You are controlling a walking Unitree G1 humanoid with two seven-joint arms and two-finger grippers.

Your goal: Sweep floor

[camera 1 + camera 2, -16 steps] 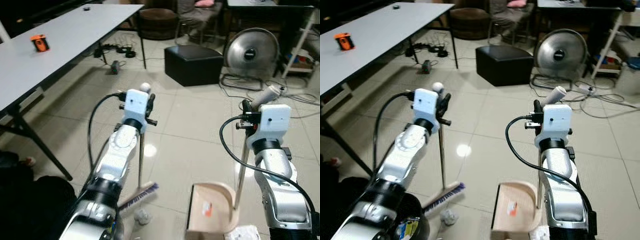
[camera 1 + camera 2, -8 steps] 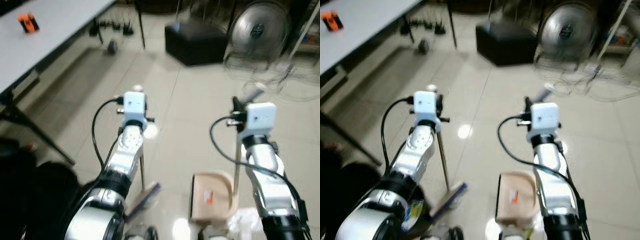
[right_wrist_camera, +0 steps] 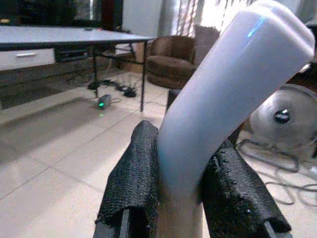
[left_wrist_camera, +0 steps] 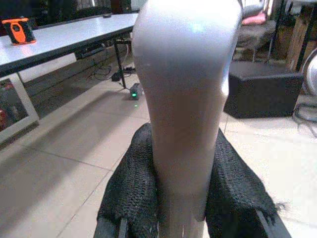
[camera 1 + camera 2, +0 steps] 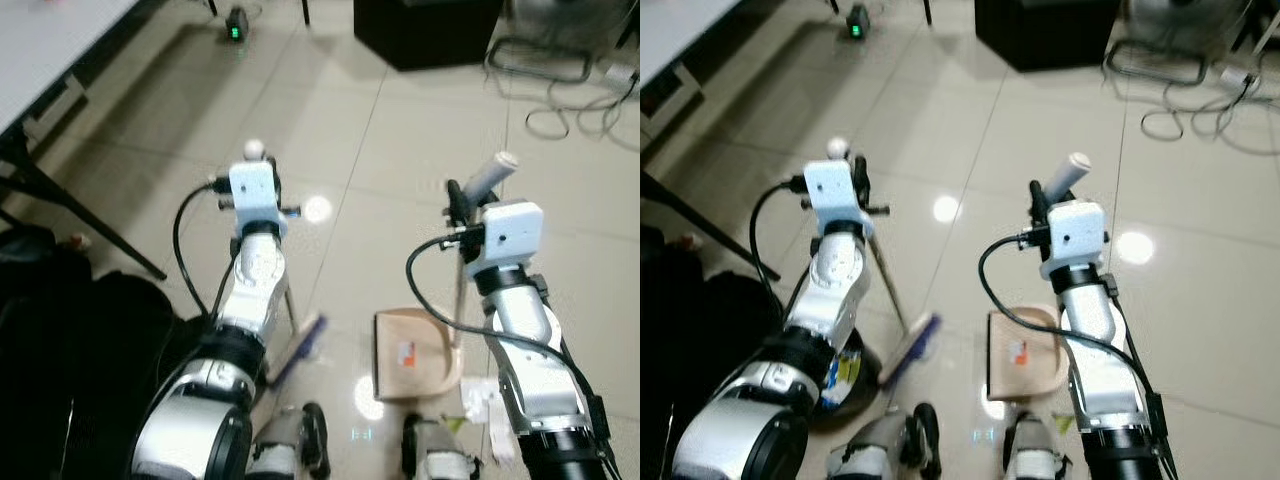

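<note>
My left gripper (image 5: pixel 272 190) is shut on the top of a thin metal broom handle (image 4: pixel 185 99). The handle slants down to the purple-bristled broom head (image 5: pixel 300 346) on the tiles. My right gripper (image 5: pixel 456 200) is shut on the white angled handle (image 3: pixel 223 99) of a tan dustpan (image 5: pixel 415 352). The dustpan rests on the floor just right of the broom head, and a small orange scrap lies in it. Crumpled white paper (image 5: pixel 487 410) lies beside the dustpan's right edge. In both wrist views black mesh-covered fingers (image 4: pixel 131 193) press against the handles.
A grey table (image 5: pixel 45 60) with black legs (image 5: pixel 70 210) runs along the left. A black bag (image 5: pixel 60 340) sits at my lower left. A black ottoman (image 5: pixel 425 30) and loose cables (image 5: pixel 570 100) lie ahead. My feet (image 5: pixel 300 445) show at the bottom edge.
The whole view has tilted down toward the floor, bringing my feet into view. Both grippers keep their hold on the broom and dustpan handles.
</note>
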